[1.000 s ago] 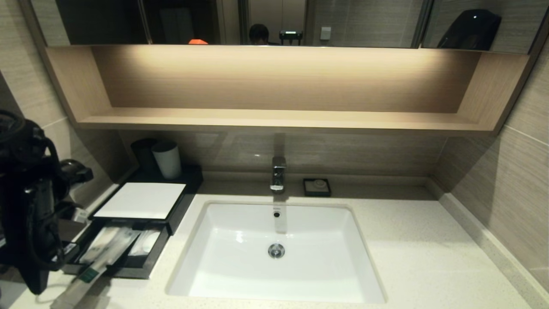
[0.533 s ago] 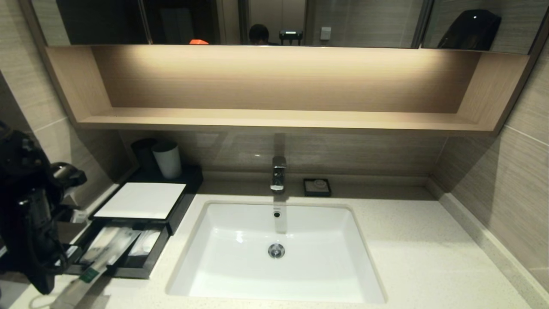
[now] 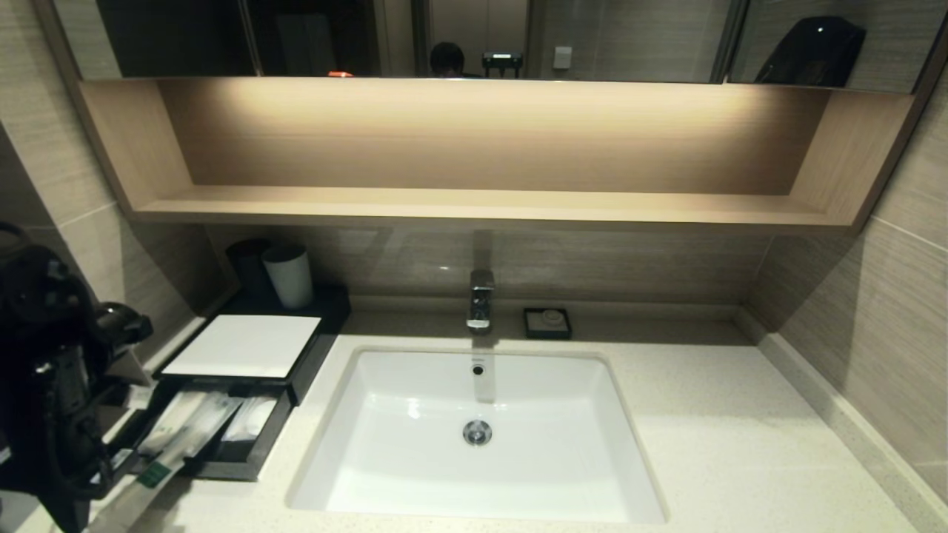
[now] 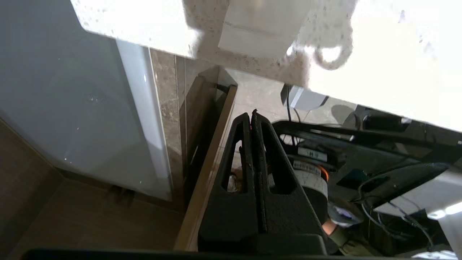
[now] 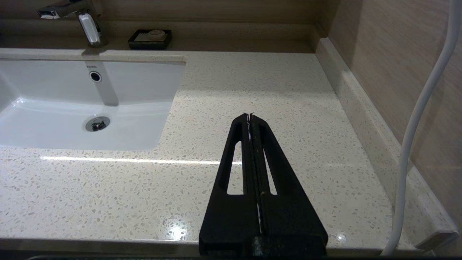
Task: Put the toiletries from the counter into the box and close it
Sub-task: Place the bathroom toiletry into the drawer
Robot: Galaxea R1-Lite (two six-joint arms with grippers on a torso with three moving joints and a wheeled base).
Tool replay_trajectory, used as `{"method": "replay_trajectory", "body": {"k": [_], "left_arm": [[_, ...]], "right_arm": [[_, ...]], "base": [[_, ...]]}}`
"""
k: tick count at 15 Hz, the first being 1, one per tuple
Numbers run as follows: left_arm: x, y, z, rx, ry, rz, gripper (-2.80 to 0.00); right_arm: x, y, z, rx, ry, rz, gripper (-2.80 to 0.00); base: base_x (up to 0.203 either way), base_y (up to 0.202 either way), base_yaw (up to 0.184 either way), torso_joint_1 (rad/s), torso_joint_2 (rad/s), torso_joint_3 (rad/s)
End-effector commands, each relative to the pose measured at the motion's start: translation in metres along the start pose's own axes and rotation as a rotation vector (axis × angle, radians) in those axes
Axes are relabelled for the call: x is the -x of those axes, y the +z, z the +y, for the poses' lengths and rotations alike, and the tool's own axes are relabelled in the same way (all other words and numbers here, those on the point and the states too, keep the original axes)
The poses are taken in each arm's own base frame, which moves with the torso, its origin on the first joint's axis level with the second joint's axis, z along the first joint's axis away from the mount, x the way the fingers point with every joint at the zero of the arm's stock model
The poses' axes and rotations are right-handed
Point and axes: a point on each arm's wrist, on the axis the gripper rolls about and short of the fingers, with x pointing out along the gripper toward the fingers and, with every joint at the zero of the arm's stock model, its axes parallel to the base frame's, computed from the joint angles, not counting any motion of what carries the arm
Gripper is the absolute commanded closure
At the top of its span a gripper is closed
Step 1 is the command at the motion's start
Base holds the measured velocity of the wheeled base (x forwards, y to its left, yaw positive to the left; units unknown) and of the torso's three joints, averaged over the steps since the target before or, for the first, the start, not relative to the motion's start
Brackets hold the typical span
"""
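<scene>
The dark box (image 3: 307, 363) with a white top panel stands on the cream counter (image 3: 740, 444) left of the sink. Its drawer (image 3: 244, 466) is pulled out and holds several whitish toiletry packets (image 3: 248, 418). One long packet with a green label (image 3: 153, 474) lies slanted over the drawer's front edge, its end on the counter. My left arm (image 3: 52, 385) is at the far left beside the drawer. In the left wrist view my left gripper (image 4: 251, 112) is shut and empty, past the counter's edge (image 4: 144, 29). My right gripper (image 5: 250, 115) is shut and empty above the counter, right of the sink.
A white sink (image 3: 629, 444) with a tap (image 3: 480, 296) fills the middle. A light grey cup (image 3: 289, 275) stands on the box's back part. A small black soap dish (image 3: 546, 323) sits behind the sink. A wooden shelf (image 3: 481, 203) hangs above. A white cable (image 5: 418, 119) runs along the right wall.
My left arm has sunk lower and drawn back toward the near left edge. The packets and the drawer have not moved.
</scene>
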Motion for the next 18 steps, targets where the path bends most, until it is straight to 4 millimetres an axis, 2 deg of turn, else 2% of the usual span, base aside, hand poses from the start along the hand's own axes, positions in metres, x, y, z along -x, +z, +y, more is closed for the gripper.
{"method": "replay_trajectory", "body": {"k": [1, 4, 18], "left_arm": [[-0.007, 0.002, 0.003, 0.005, -0.001, -0.005, 0.0], [-0.017, 0.005, 0.007, 0.005, 0.002, -0.049, 0.0], [-0.031, 0.005, 0.005, 0.005, -0.029, -0.007, 0.0]], "right_arm": [[0.0, 0.0, 0.0, 0.0, 0.0, -0.001, 0.0], [0.0, 0.0, 0.0, 0.0, 0.0, -0.001, 0.0], [0.0, 0.0, 0.0, 0.0, 0.0, -0.001, 0.0]], "base": [[0.0, 0.0, 0.0, 0.0, 0.0, 0.0], [0.0, 0.0, 0.0, 0.0, 0.0, 0.0], [0.0, 0.0, 0.0, 0.0, 0.0, 0.0]]}}
